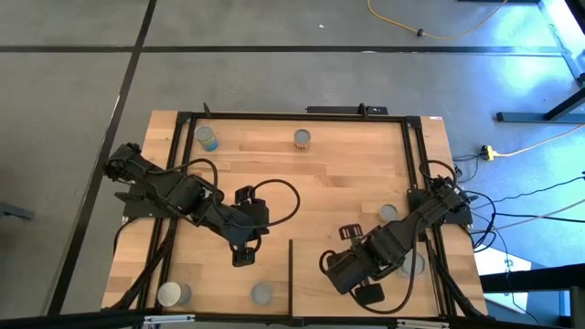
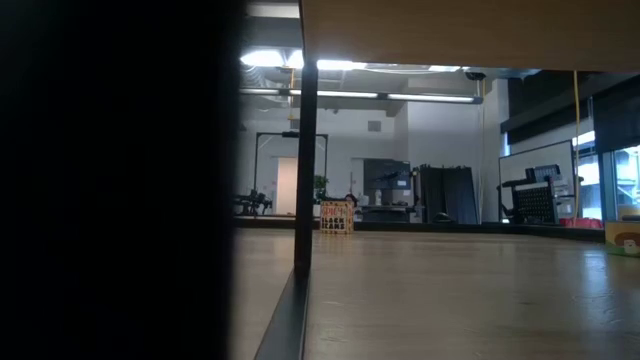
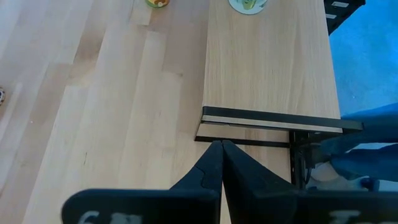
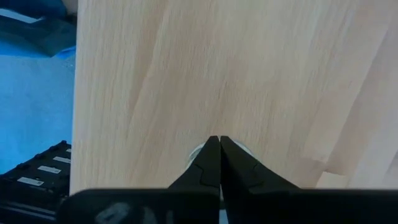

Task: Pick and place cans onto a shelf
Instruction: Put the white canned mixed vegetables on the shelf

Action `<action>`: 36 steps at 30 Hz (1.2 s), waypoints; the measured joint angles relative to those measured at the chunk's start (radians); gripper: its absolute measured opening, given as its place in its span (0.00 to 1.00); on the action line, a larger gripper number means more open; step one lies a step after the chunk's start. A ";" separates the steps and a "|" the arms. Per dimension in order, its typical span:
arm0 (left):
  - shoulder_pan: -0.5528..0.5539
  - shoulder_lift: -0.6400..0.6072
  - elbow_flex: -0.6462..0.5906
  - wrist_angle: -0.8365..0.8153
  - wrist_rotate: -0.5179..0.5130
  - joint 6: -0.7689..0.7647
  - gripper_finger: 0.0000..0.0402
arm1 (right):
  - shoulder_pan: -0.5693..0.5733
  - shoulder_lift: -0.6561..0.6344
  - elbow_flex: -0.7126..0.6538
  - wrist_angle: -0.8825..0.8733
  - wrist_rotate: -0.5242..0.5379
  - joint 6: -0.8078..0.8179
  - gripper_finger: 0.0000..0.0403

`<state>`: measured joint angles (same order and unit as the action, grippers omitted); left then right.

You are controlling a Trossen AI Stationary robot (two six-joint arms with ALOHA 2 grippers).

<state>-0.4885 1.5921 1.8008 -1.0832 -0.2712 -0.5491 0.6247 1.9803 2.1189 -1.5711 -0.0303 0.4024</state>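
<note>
Right gripper (image 4: 219, 144) fingers pressed together, empty, hovering over shelf (image 1: 366, 274) at near right, can (image 1: 388, 213) just beyond. Left gripper (image 1: 242, 258) likewise together, empty, mid-table. Other cans (image 1: 207, 138) scattered along far and near edges; none grasped, likely start pose.

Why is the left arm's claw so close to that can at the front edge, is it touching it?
Apart. The high view shows bare tabletop between the shut left gripper and the grey-topped can near the front edge.
</note>
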 joint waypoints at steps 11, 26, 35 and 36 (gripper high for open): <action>0.000 0.000 0.000 0.002 0.000 -0.003 0.00 | 0.000 -0.011 0.000 0.000 0.011 -0.016 0.00; -0.001 0.000 0.000 0.002 0.000 -0.002 0.00 | 0.002 -0.011 0.000 0.000 0.003 0.009 0.00; -0.001 0.000 0.000 0.008 0.000 0.002 0.00 | 0.002 -0.011 0.000 0.000 0.003 0.012 0.00; -0.001 0.000 0.000 0.010 0.000 0.002 0.00 | 0.002 -0.011 0.000 0.000 0.003 0.010 0.00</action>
<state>-0.4892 1.5921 1.8008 -1.0737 -0.2714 -0.5476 0.6270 1.9690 2.1189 -1.5711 -0.0272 0.4125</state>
